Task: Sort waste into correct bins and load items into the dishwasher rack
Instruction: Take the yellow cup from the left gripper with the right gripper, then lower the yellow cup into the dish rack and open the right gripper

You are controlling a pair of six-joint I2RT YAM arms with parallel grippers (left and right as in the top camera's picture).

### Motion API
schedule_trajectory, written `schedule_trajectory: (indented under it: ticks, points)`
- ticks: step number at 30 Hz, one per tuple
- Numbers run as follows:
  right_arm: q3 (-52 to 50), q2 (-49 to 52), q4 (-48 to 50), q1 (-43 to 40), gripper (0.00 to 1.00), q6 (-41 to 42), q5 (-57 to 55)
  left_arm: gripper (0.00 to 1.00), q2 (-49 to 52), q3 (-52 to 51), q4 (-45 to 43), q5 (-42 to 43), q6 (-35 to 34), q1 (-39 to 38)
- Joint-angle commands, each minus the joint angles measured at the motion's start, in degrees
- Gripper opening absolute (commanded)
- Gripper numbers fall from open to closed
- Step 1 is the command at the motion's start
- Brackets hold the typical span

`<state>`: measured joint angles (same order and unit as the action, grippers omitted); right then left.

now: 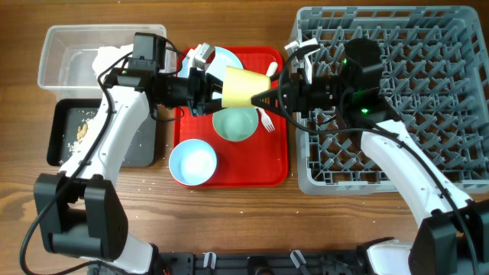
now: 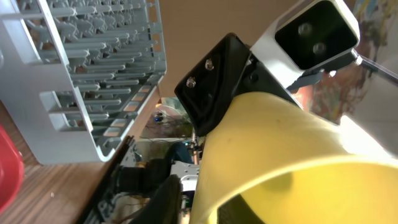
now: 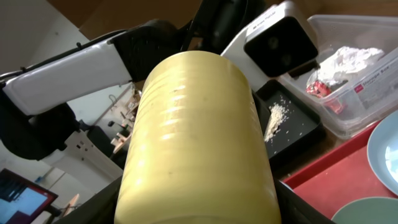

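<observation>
Cup (image 1: pixel 243 85) aloft over red tray (image 1: pixel 269 174), lying sideways between both claws. Right claw (image 1: pixel 261 97) clamped round cup body; fingers (image 3: pixel 99 208) flank it, touching, in right wrist view. Left claw (image 1: pixel 214 92) at cup's other end; fingers slightly apart. On red tray: plate (image 1: pixel 221 59), bowl (image 1: pixel 234 124) under cup, second bowl (image 1: pixel 192 163), fork (image 1: pixel 267 121). Rack (image 1: pixel 428 92) just right of tray on desk (image 1: pixel 229 221). Tub (image 1: pixel 57 57) holds napkin (image 1: pixel 107 55), red scraps (image 3: pixel 320 87). Black tray (image 1: pixel 141 149) holds crumbs (image 1: pixel 82 130).
</observation>
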<state>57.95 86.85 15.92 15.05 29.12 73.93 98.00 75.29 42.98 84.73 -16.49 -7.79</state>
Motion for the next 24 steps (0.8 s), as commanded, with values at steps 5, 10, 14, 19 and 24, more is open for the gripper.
schedule_trajectory:
  ticks: [5,10,14,19,24]
  points:
    - [0.81,0.13,-1.22,-6.75,0.5,1.51,-1.09,0.71,-1.03,0.9,-0.42,-6.93,1.14,1.6]
    - [0.81,-1.68,-17.77,-12.63,0.5,-5.14,-8.2,0.73,-1.03,0.9,-0.33,-17.62,1.11,5.18]
    - [1.05,-5.64,-34.21,-13.31,0.5,-11.76,-24.2,0.82,-1.03,0.9,-0.39,-33.22,1.14,5.84]
    - [8.57,-12.35,-52.54,-13.18,0.53,-13.31,-44.22,0.86,-1.03,0.9,0.11,-56.52,1.14,5.77]
    - [17.07,-13.2,-74.12,-12.48,0.54,-14.03,-58.62,0.91,-1.03,0.9,0.13,-63.89,1.16,5.79]
